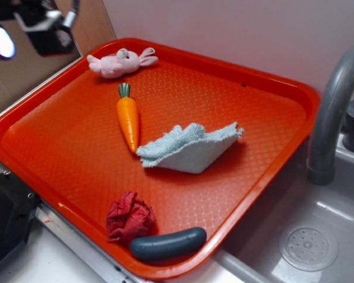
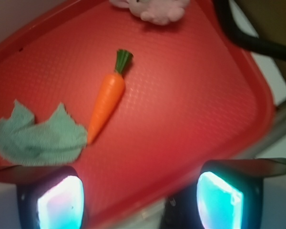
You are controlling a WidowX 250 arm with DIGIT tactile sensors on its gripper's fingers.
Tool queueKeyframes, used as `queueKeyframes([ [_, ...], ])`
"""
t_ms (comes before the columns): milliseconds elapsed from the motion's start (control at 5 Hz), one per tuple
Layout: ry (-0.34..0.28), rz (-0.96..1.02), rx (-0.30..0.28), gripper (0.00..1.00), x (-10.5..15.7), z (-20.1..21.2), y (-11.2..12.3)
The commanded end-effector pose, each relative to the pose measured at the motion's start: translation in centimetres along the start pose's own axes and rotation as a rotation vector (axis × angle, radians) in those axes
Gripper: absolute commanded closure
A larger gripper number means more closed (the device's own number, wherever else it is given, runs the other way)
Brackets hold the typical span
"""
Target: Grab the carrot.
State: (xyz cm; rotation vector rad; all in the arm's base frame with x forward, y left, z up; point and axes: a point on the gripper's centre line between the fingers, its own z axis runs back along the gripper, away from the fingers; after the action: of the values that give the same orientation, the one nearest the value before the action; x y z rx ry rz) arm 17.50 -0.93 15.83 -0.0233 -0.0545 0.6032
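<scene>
The orange toy carrot (image 1: 128, 119) with a dark green stem lies flat on the red tray (image 1: 59, 141), stem towards the far edge, its tip against a light blue cloth (image 1: 189, 148). In the wrist view the carrot (image 2: 106, 100) lies well ahead of the fingers, tip touching the cloth (image 2: 35, 137). My gripper (image 1: 23, 29) hangs high above the tray's far left corner, away from the carrot. In the wrist view the gripper (image 2: 140, 200) is open and empty, its two glowing pads (image 2: 59, 202) wide apart.
A pink plush bunny (image 1: 119, 62) lies at the tray's far edge. A crumpled red cloth (image 1: 128, 217) and a dark grey-blue sausage-shaped piece (image 1: 167, 244) lie at the near edge. A grey faucet (image 1: 333, 112) and sink (image 1: 310, 236) stand to the right.
</scene>
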Motion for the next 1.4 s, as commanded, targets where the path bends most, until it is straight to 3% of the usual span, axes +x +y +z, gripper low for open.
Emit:
queueKeyframes([
  [0,-0.094,0.068,0.060,0.00,3.9,-4.0,-1.6],
  [400,-0.097,0.028,0.125,0.00,4.7,-9.1,-4.2],
  [1000,-0.070,0.017,0.184,0.00,8.5,-14.3,-2.2],
  [1200,-0.073,-0.017,0.173,1.00,8.1,-14.8,-2.0],
])
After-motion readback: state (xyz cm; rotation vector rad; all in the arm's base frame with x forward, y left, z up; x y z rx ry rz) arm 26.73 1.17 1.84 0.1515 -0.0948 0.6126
